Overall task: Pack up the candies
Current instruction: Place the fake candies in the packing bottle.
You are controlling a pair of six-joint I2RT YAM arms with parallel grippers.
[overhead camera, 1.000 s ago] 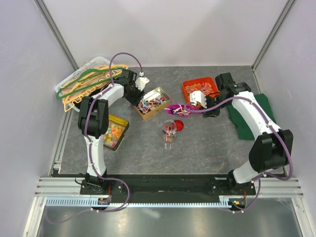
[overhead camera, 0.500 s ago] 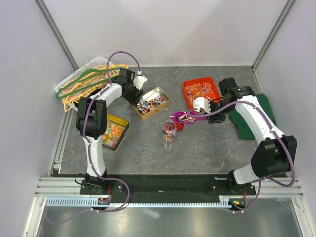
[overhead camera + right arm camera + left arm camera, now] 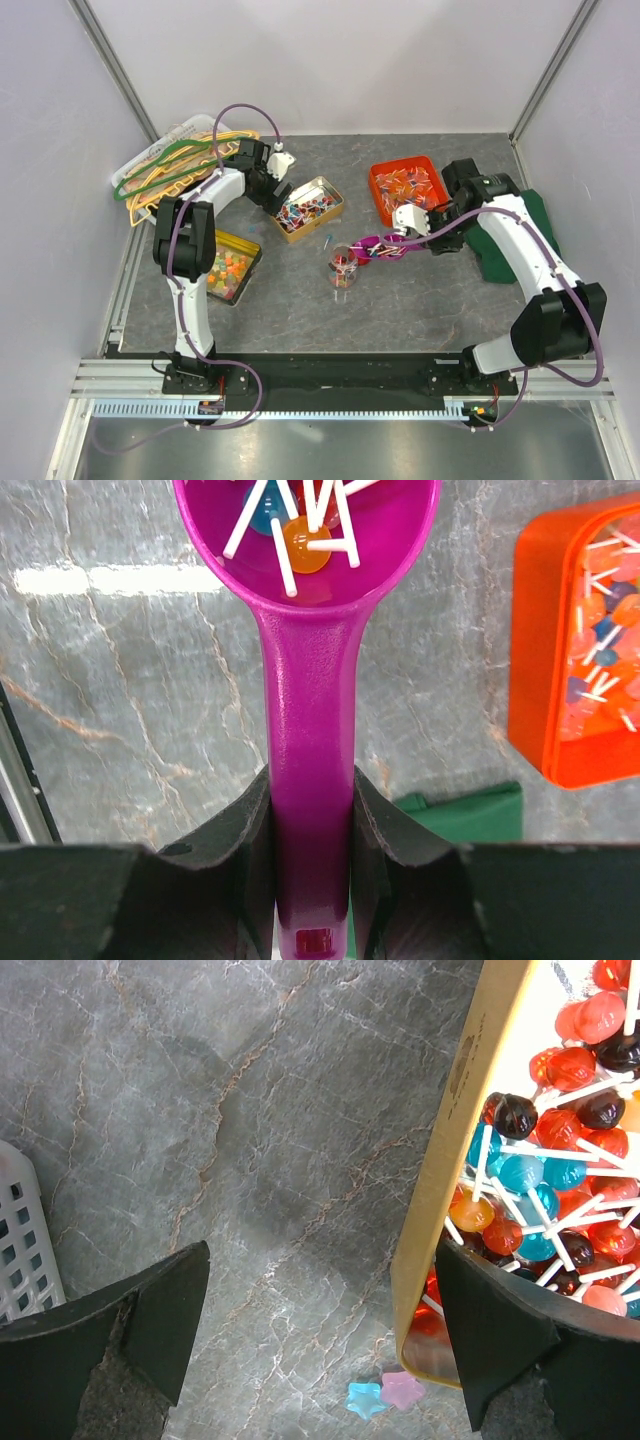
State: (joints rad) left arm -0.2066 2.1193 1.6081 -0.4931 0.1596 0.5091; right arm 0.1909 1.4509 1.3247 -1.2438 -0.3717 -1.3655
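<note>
Right wrist view shows the right gripper (image 3: 310, 800) clamped on the handle of a purple scoop (image 3: 310, 660). The scoop's bowl, ahead of the jaws, carries candies (image 3: 300, 530) on white sticks, and its far rim is cut off. From above, that arm reaches across toward a small jar (image 3: 342, 266). The left gripper (image 3: 320, 1260) hangs spread wide, with the wall of a gold tin (image 3: 440, 1160) just inside one finger. More candies lie beyond it, partly out of frame.
</note>
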